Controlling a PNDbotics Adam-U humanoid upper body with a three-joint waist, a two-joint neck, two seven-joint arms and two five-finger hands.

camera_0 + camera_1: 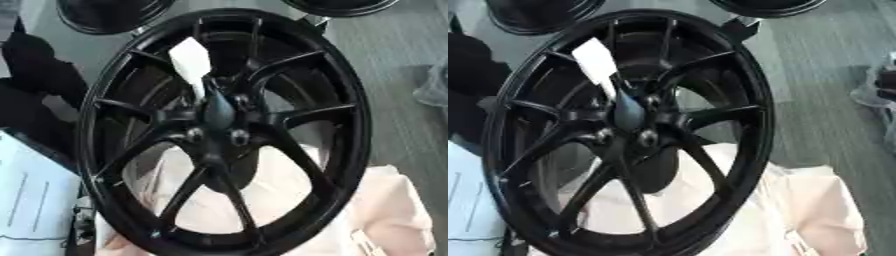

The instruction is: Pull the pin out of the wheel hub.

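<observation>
Pre-grasp stage: wheel point(223, 130) stands tilted on pale cloth point(385, 210), pin point(217, 107) w/ white tag point(190, 62) in hub centre, neither hand in view so fingers can't tell; next = reach in, pinch pin, pull straight out.

black spoked wheel hub point(223, 130) upright, white-tagged pin point(203, 82) (at centre).
</observation>
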